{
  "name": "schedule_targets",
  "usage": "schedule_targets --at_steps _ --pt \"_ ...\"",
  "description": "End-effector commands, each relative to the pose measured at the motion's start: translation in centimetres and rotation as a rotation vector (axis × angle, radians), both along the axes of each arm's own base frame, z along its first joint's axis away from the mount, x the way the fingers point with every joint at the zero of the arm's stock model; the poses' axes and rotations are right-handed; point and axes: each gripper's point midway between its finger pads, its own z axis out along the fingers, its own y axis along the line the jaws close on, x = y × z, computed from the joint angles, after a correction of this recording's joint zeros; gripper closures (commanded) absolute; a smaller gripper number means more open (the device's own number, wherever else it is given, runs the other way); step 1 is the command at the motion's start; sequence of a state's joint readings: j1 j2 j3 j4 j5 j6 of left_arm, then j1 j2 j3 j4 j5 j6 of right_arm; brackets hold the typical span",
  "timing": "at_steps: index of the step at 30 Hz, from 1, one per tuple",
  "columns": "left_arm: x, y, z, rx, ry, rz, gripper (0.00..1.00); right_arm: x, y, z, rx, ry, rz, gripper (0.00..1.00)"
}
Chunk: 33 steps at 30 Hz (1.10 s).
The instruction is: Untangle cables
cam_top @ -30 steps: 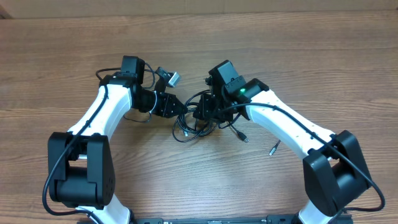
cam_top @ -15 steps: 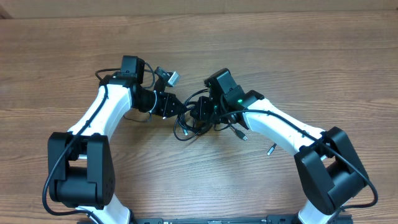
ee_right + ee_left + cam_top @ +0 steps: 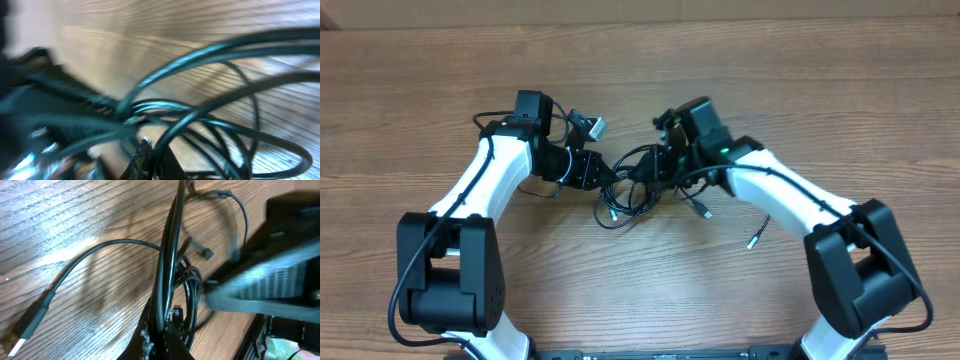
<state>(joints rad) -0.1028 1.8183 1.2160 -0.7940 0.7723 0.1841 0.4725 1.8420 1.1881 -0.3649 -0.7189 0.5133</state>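
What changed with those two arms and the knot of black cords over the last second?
The right gripper closed on the cables and turned slightly, its arm swinging with it. The left gripper stayed shut on the cables in the same spot, and most of the bundle still hangs above the wood between the two.
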Motion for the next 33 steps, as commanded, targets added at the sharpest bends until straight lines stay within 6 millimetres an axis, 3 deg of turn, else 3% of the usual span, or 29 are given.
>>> schedule_targets --at_steps 1,5,13,18,27,33 --pt "-0.1 0.2 -0.3 0.019 0.015 0.014 0.96 -2.5 1.2 4.8 0.227 -0.092 0.229 0.96" --pt "-0.1 0.2 -0.3 0.02 0.017 0.017 0.96 -3.0 1.2 7.4 0.261 -0.184 0.267 0.96" --pt "-0.1 0.2 -0.3 0.02 0.021 0.022 0.96 -4.1 0.1 14.9 0.288 -0.4 0.251 0.96" --pt "0.0 0.2 -0.3 0.019 0.022 0.026 0.96 -5.3 -0.4 18.0 0.312 -0.506 0.268 0.96" --pt "0.0 0.2 -0.3 0.019 0.023 0.026 0.96 -6.6 -1.4 22.1 0.319 -0.722 0.29 0.92" --pt "0.1 0.2 -0.3 0.019 0.019 0.026 0.96 -6.7 -1.8 22.0 0.289 -0.734 0.284 0.92"
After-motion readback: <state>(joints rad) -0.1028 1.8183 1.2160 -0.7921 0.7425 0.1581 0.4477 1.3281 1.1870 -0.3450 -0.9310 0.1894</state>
